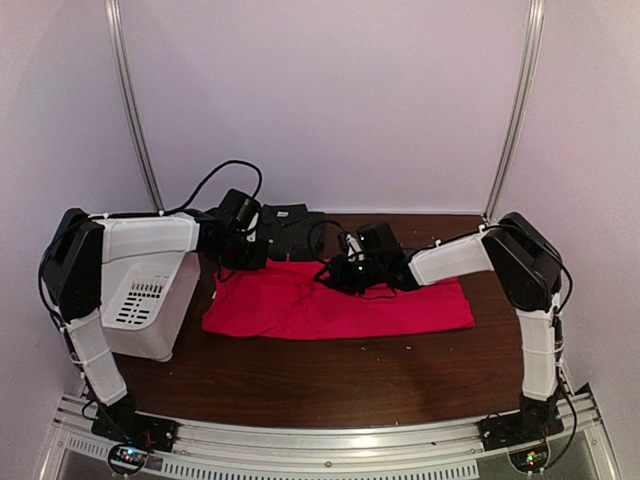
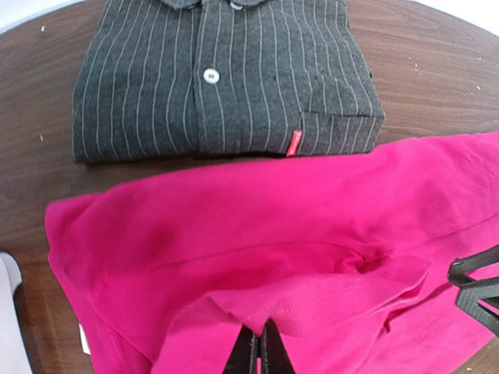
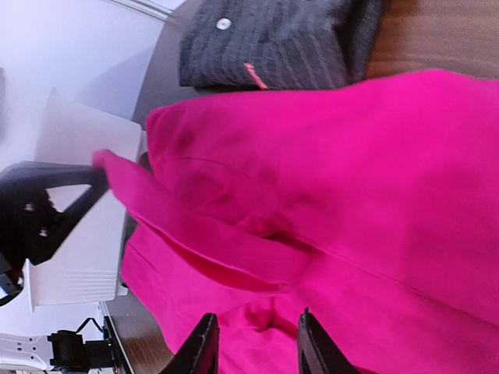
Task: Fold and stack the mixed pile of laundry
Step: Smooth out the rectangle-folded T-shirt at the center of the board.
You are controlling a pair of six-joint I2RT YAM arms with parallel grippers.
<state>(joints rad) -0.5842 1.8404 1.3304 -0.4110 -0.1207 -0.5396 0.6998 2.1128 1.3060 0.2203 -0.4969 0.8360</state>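
The red T-shirt [image 1: 330, 305] lies spread across the middle of the table. The charcoal pinstriped shirt [image 1: 290, 225] lies folded behind it, also in the left wrist view [image 2: 218, 78] and the right wrist view [image 3: 273, 43]. My left gripper [image 1: 242, 255] is at the T-shirt's back left edge. Its jaws [image 2: 261, 347] are shut on a hem of the red T-shirt [image 2: 273, 234] and lift a fold of it. My right gripper [image 1: 338, 274] is over the T-shirt's back middle. Its fingers [image 3: 257, 347] are open just above the red cloth [image 3: 351, 195], holding nothing.
A white slotted bin [image 1: 150, 290] stands upright at the left, close to the T-shirt's left edge, and shows in the right wrist view [image 3: 78, 249]. The brown table [image 1: 330, 375] shows in front of the T-shirt. White walls stand behind and at both sides.
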